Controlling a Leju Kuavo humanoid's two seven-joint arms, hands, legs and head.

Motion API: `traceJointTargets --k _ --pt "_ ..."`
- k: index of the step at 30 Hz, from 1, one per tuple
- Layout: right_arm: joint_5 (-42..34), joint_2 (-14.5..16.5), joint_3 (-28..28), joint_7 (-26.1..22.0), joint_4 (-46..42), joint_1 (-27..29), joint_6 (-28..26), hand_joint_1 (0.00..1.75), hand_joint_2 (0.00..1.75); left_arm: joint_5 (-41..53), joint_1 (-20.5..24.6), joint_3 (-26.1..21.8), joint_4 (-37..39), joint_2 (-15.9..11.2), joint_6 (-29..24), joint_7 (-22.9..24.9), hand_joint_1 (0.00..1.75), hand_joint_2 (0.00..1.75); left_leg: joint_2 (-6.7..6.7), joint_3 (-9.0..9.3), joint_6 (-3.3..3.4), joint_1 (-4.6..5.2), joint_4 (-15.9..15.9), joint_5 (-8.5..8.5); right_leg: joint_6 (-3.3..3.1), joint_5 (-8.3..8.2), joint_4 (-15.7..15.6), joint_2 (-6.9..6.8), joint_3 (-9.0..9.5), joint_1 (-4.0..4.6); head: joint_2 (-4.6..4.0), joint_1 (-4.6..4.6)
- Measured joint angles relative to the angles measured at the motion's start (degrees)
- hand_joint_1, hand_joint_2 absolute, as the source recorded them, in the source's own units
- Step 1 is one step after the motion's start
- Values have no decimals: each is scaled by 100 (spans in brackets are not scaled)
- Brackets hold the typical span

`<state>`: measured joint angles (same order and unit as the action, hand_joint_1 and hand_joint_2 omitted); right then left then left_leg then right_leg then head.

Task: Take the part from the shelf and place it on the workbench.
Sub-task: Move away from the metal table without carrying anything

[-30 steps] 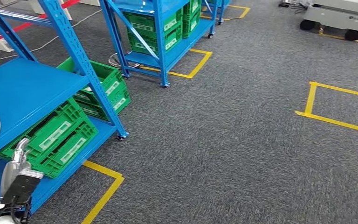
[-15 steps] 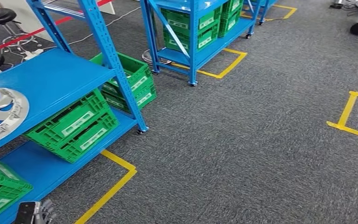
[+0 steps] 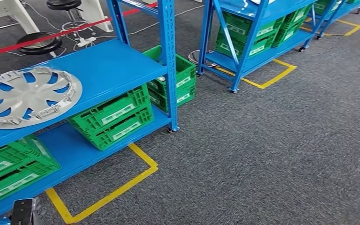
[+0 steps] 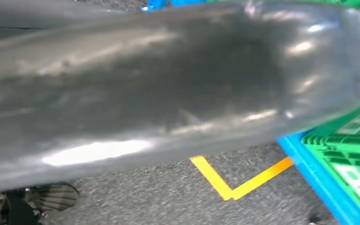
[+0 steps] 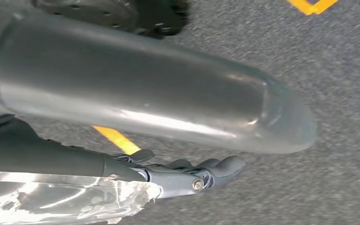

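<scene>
Silver hubcap (image 3: pixel 27 95) at nine o'clock lies on the shelf (image 3: pixel 112 70). Right hand (image 5: pixel 187 174) hangs empty, fingers loosely extended; left hand I can't tell. Reaching off-centre risks clipping the upright (image 3: pixel 169 61).

The wheel cover (image 3: pixel 26 96) is cropped at the frame edge; the left hand (image 4: pixel 168 89) seems blurred.

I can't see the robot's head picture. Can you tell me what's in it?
A round silver wheel cover lies flat on the middle level of a blue shelf. Green crates sit on the level below it, more blue shelves with green crates stand behind, and yellow tape lines mark the grey carpet.
</scene>
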<state>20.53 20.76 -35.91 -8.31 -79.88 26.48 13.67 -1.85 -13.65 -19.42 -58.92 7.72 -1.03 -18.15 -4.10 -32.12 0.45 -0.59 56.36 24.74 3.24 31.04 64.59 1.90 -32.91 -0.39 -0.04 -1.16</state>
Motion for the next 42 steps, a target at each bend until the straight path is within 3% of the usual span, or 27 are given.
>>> traceJointTargets --k 2,3,5,7,9,11,12,13,14,16,17,18,20,21,23,25,26,27,28,29,31,33,35,36,38,40,42 --pt "7 0 0 -44 -15 -14 18 0 0 5 -12 -129 -136 67 143 134 0 0 -130 -20 -68 3 13 -12 -15 -211 -582 220 260 -38 0 -4" --pt "21 0 0 -67 -15 -24 27 0 0 4 -24 -189 -171 93 195 173 0 0 -186 -37 -110 3 8 -28 -45 -222 -664 269 303 -38 0 -4" --pt "43 0 -4 -99 -18 -46 38 0 0 5 -67 -303 -206 139 257 194 0 0 -265 -72 -188 -18 -10 -63 -145 -254 -674 150 321 -22 0 -3" --pt "63 0 -11 -123 -22 -58 43 0 0 6 -94 -387 -215 184 297 206 0 0 -74 -175 -237 -10 168 70 -234 -298 -707 13 330 -20 0 26" --pt "83 0 -16 -148 -23 -48 49 0 0 15 -81 -439 -217 231 353 233 0 0 232 -461 -259 10 789 448 -282 -315 -727 -143 315 -3 0 65" --pt "91 0 -18 -163 -23 -44 36 0 0 66 -71 -468 -217 279 415 250 0 0 331 -775 -267 9 1499 755 -296 -315 -728 -311 294 20 0 75" --pt "91 0 -20 -167 -23 -47 24 0 0 98 -78 -473 -216 300 436 243 0 0 343 -815 -262 10 1628 763 -298 -313 -727 -392 290 28 0 75" --pt "90 0 -21 -170 -23 -52 9 0 0 132 -86 -476 -215 318 451 223 0 0 357 -738 -251 13 1526 663 -300 -312 -727 -470 293 35 0 75" --pt "91 0 -22 -176 -23 -58 0 0 0 157 -91 -477 -215 330 459 198 0 0 404 -549 -233 21 1209 487 -297 -308 -727 -543 302 39 0 75" --pt "96 0 -25 -193 -24 -74 -10 0 0 190 -69 -476 -215 344 467 156 0 0 652 -85 -176 65 401 183 -273 -286 -718 -667 314 59 0 79" --pt "102 0 -31 -202 -25 -83 -11 0 0 204 -48 -475 -215 351 471 144 0 0 750 59 -146 87 128 118 -250 -271 -712 -722 319 73 0 77" --pt "108 0 -36 -210 -25 -95 -11 0 0 213 -32 -475 -216 356 475 135 0 0 802 119 -120 107 -7 108 -225 -258 -709 -777 318 85 0 74" --pt "124 0 -44 -219 -25 -133 -11 0 0 230 -33 -473 -217 365 480 118 0 0 698 109 -68 112 -50 104 -174 -244 -720 -890 358 92 0 67" --pt "135 0 -45 -224 -25 -152 -12 0 0 234 -41 -473 -217 371 481 108 0 0 643 110 -37 99 -63 87 -142 -215 -696 -858 360 86 0 64" --pt "158 0 -52 -241 -20 -164 -18 0 0 238 -35 -475 -217 381 482 96 0 0 520 112 25 56 -89 47 -72 17 -341 -581 220 64 0 44" --pt "169 0 -69 -251 -11 -152 -22 0 0 239 -20 -473 -217 395 483 90 0 0 387 86 53 38 -89 28 -21 409 461 -276 -159 35 0 25" --pt "172 0 -79 -252 -7 -148 -23 0 0 239 -22 -472 -217 404 484 89 0 0 317 77 56 36 -89 24 -6 537 822 -226 -341 28 0 25" --pt "172 0 -88 -252 -4 -146 -23 0 0 240 -28 -471 -217 410 485 89 0 0 245 73 53 33 -87 21 1 557 1007 -209 -443 26 0 25" --pt "172 0 -96 -252 -3 -147 -23 0 0 240 -34 -471 -217 415 485 89 0 0 167 77 47 28 -86 17 5 449 943 -199 -427 21 0 26" --pt "172 0 -100 -253 -3 -147 -23 0 0 240 -36 -471 -217 417 485 89 0 0 88 83 34 18 -84 13 8 256 666 -173 -307 12 0 26" --pt "172 0 -104 -254 0 -149 -23 0 0 240 -27 -471 -217 420 485 89 0 0 -73 80 -18 7 -64 11 25 -134 -189 67 85 -39 0 21" --pt "175 0 -105 -256 9 -147 -23 0 0 240 -21 -471 -217 420 485 87 0 0 -212 41 -93 10 -45 -4 -8 -249 -663 276 295 -72 0 23" --pt "176 0 -107 -258 16 -156 -24 0 0 240 -36 -472 -217 417 485 83 0 0 -339 -10 -169 -2 -52 -43 -105 -239 -686 214 317 -57 0 28" --pt "175 0 -111 -259 17 -165 -25 0 0 240 -50 -474 -217 415 484 82 0 0 -323 -35 -201 -7 -38 -38 -151 -254 -687 143 326 -53 0 27" --pt "178 0 -126 -265 18 -169 -28 0 0 240 -56 -471 -217 415 483 82 0 0 -75 -184 -247 6 245 155 -231 -285 -708 -8 335 -55 0 67" --pt "172 0 -143 -273 28 -153 -51 0 0 239 -38 -461 -217 421 480 81 0 0 249 -521 -269 20 966 555 -271 -286 -715 -173 324 -33 0 109" --pt "128 0 -150 -269 41 -144 -130 0 0 238 -39 -454 -217 422 472 80 0 0 343 -797 -271 19 1589 781 -287 -276 -714 -349 317 -9 0 114"
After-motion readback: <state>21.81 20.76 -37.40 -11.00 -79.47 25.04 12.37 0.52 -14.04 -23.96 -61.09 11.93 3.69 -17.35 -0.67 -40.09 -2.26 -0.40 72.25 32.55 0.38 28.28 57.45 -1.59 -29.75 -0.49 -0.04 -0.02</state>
